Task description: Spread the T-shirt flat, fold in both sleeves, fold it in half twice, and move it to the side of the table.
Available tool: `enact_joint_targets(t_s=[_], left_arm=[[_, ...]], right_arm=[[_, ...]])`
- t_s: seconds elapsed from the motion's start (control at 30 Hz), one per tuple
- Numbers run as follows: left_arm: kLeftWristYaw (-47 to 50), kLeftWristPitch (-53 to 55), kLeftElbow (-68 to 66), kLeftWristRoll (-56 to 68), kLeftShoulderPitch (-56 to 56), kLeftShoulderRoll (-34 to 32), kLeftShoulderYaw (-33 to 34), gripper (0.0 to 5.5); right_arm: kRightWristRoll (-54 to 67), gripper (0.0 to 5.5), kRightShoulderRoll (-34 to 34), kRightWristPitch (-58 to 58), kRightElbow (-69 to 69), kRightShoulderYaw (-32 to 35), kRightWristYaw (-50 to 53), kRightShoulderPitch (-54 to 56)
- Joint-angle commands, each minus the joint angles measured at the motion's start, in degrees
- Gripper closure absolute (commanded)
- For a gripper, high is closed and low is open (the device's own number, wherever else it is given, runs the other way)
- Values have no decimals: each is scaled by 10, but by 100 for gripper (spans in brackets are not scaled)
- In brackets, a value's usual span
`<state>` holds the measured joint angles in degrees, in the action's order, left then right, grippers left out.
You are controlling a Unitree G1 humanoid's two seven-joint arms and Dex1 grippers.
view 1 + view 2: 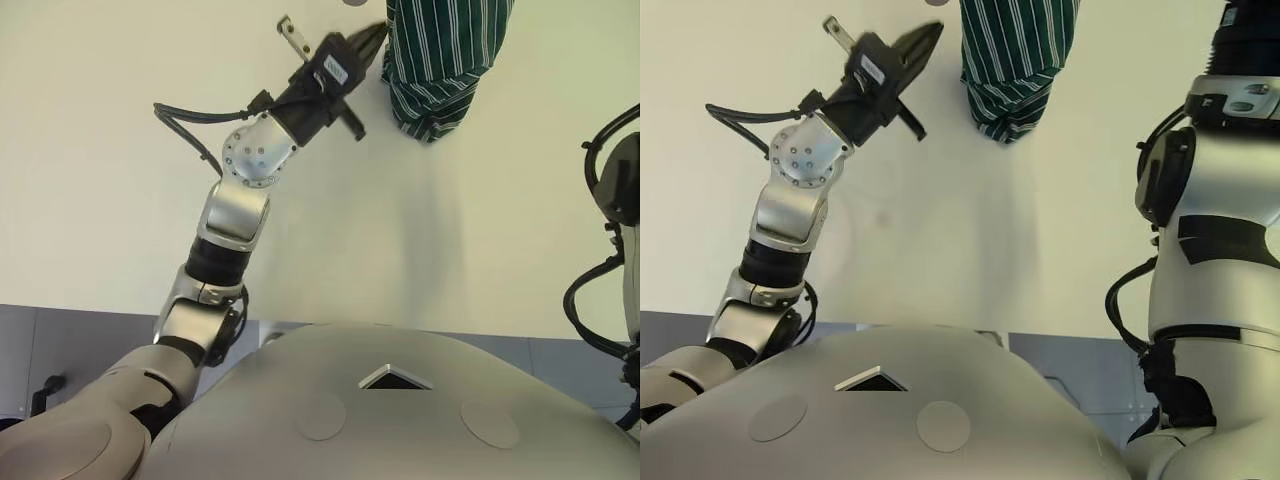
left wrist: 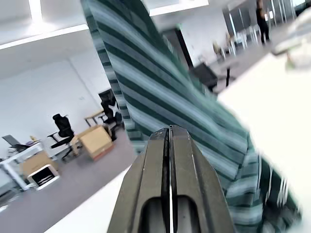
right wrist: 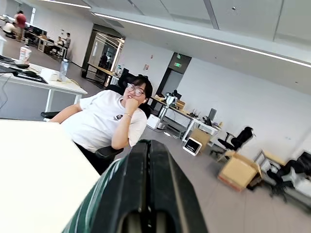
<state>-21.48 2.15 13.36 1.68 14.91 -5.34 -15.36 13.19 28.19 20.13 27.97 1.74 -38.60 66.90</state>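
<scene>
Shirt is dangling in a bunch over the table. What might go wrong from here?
1. The T-shirt hangs bunched, apparently from the right claw; lowered like this, it would likely land crumpled, not flat.
2. The left claw is shut at the shirt's edge; if it holds no cloth, pulling sideways spreads nothing.

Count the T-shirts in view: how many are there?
1. The striped green T-shirt hangs bunched over the far part of the table, with the left gripper shut beside it. More could lie outside the views.
</scene>
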Motion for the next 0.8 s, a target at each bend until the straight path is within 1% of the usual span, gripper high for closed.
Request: enact_joint_targets(t_s=[0.03,0.1,0.2,0.3,0.4,0.47,0.57,0.67,0.73,0.8], left_arm=[[9,17,40,54,4,26,24,548],[9,16,47,63,4,33,24,548],[15,18,67,77,4,36,35,548],[33,11,43,42,9,31,33,548],[79,18,-35,-61,27,21,-2,548],[106,35,-89,-87,41,42,-15,548],[157,58,-209,-111,88,82,-14,548],[171,59,-307,-106,133,102,0,497],[167,65,-343,-83,153,124,15,454],[164,82,-354,-48,164,155,36,421]], right_arm=[[2,550,-59,41,29,20,89,65],[15,550,-79,52,24,36,117,87],[27,550,-88,73,-10,52,140,116],[16,550,-93,73,-13,55,173,116],[8,550,-111,81,-15,52,212,97],[8,550,-127,90,-26,52,234,84],[7,550,-161,106,-59,39,254,55],[5,550,-181,119,-80,31,263,33],[2,550,-188,120,-80,29,266,26],[-2,550,-190,116,-74,27,269,21]])
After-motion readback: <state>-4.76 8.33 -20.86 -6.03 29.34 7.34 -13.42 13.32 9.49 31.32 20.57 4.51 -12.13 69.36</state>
